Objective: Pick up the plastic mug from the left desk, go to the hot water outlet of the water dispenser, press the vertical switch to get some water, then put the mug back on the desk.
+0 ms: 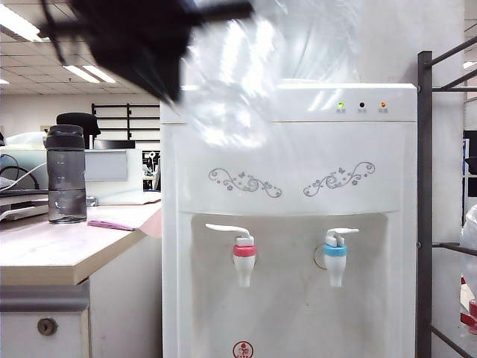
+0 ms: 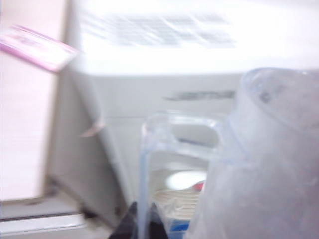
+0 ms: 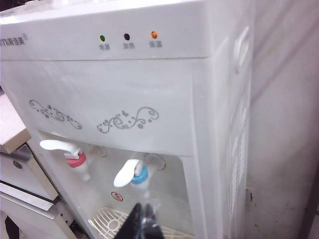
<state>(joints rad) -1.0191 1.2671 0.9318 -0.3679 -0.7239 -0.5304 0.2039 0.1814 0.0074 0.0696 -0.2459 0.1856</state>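
Observation:
The clear plastic mug (image 1: 235, 89) is in the air, blurred, in front of the top of the white water dispenser (image 1: 291, 164). My left gripper (image 1: 141, 45) is a dark blur beside it at the upper left. In the left wrist view the left gripper (image 2: 143, 224) is shut on the clear handle of the mug (image 2: 269, 164). Below, the hot water outlet (image 1: 244, 257) carries its red collar and the vertical switch (image 1: 227, 230) on top. The left desk (image 1: 52, 250) stands left of the dispenser. My right gripper (image 3: 143, 221) is shut on nothing, near the taps, and out of the exterior view.
A smoky-grey bottle (image 1: 66, 174) and a pink sheet (image 1: 112, 223) stand on the desk. The blue-collared tap (image 1: 335, 257) is right of the red one. A white drip grid (image 3: 114, 221) lies below the taps. A dark metal rack (image 1: 425, 209) stands right of the dispenser.

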